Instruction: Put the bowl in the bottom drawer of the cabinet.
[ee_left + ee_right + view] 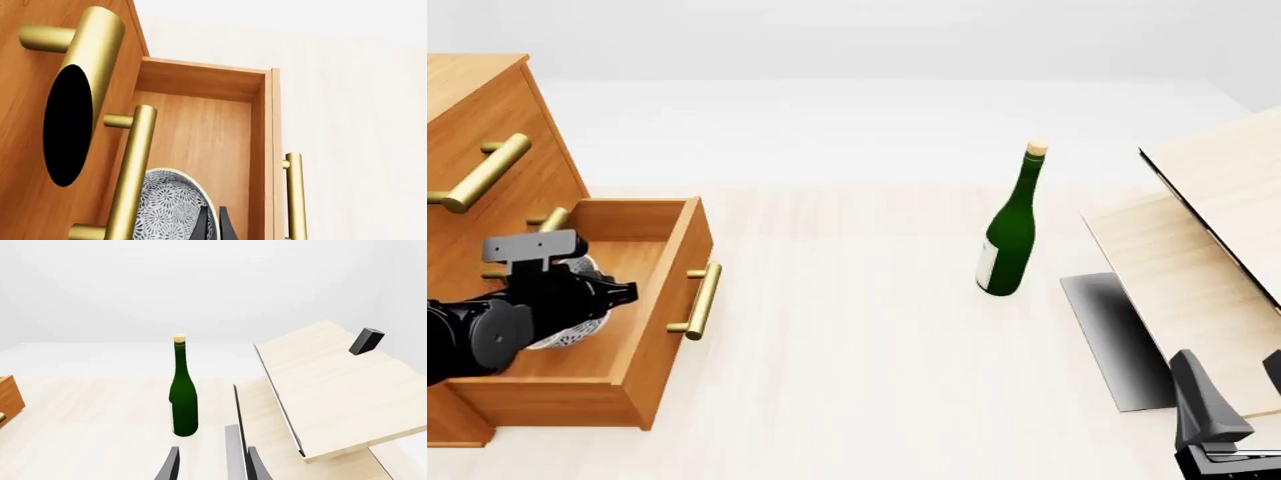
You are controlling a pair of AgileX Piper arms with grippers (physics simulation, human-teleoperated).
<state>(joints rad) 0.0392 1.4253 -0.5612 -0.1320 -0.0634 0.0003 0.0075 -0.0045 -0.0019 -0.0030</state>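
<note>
Bowl (170,207): held inside the open bottom drawer (627,300).
Left gripper (213,225): closed on the bowl's rim.
Right gripper (210,465): parted, empty, parked aside.

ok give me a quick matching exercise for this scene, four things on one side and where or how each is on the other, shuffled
Things:
1. bowl
2. green bottle
3. bottom drawer
4. right gripper

Places or states:
A. standing upright on the table, right of the cabinet
B. pulled out and open
C. low at the table's near right edge, holding nothing
D. inside the open drawer, at the left gripper

Pairs: 1-D, 2-A, 3-B, 4-C
</note>
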